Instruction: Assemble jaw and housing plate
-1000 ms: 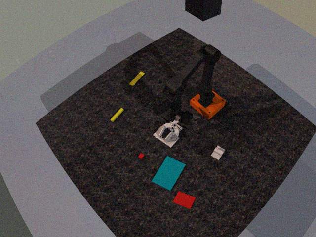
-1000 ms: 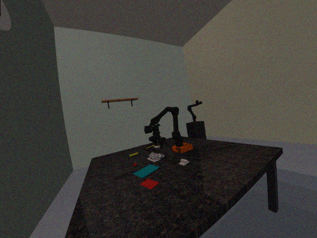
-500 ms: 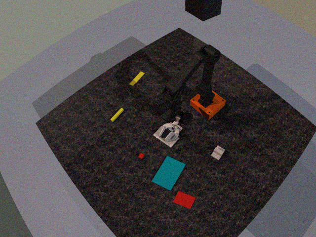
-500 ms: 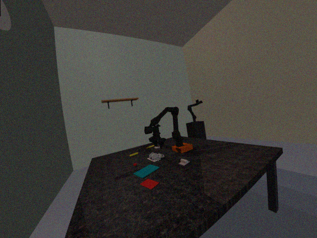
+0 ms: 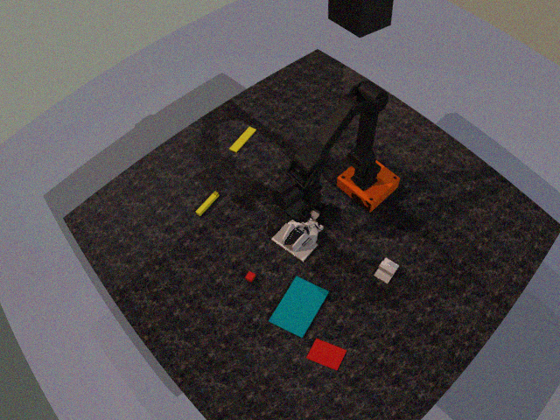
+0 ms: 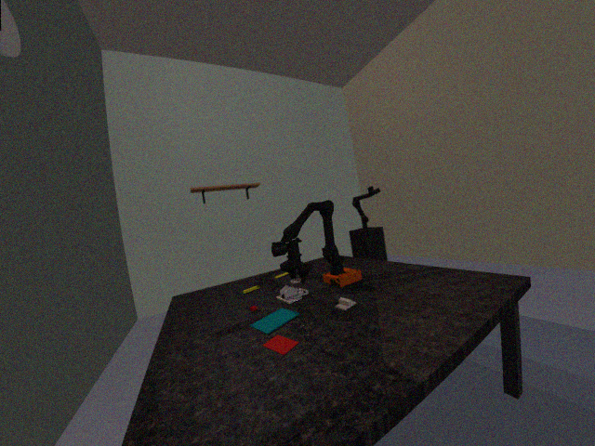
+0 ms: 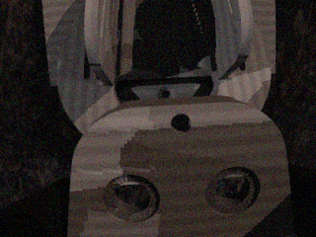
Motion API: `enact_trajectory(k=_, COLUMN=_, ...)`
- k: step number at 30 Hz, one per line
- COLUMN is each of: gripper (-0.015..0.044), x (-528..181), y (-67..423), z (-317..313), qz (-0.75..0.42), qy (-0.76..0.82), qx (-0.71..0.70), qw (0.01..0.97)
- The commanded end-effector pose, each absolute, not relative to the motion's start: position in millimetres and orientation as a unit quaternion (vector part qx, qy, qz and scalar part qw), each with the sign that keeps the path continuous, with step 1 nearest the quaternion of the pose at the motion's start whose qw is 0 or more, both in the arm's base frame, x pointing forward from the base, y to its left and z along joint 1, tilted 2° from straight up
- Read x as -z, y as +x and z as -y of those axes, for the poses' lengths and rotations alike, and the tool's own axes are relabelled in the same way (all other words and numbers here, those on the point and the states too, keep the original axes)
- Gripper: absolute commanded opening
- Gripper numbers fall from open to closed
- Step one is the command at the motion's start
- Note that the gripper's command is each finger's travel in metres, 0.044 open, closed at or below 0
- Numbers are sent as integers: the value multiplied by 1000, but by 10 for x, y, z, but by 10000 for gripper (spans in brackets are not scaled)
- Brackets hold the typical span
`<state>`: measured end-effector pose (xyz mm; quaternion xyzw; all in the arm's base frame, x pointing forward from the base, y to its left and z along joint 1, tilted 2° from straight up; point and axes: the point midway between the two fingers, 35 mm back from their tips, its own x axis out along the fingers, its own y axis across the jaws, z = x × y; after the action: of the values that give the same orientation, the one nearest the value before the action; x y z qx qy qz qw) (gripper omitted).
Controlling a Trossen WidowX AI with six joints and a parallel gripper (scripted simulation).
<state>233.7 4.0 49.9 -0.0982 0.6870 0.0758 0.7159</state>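
My gripper [image 5: 312, 209] [image 6: 296, 277] is shut on the housing plate [image 5: 315, 215] [image 6: 296, 281] [image 7: 197, 153]. The pale plate fills the lower wrist view, showing two large round holes and one small hole. My fingertips are outside the wrist view. The white mechanism [image 5: 283, 235] [image 6: 288, 301] [image 7: 261, 94] rests on the table, just beside and below my gripper. Two pale curved jaws [image 7: 94, 30] [image 7: 246, 25] stand on either side of its dark middle. The held plate overlaps its near end in the wrist view. The pins, stubs and gear teeth are too dark or hidden to tell.
A small white grooved block [image 5: 387, 269] [image 6: 345, 303] lies to the right. A teal plate [image 5: 298, 307] [image 6: 275, 321], a red plate [image 5: 326, 353] [image 6: 281, 344] and a red cube [image 5: 249, 276] lie in front. Two yellow bars [image 5: 242, 139] [image 5: 207, 203] lie left.
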Motion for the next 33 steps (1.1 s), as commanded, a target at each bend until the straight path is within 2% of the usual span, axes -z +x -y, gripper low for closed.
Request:
enact_trajectory(k=1, gripper=351, x=-431, y=2333, z=-35, qz=-688, qy=-100, qx=-77, qw=715)
enact_trajectory(k=33, gripper=351, x=-170, y=2320, z=-27, qz=-688, qy=-100, qx=-76, qw=715)
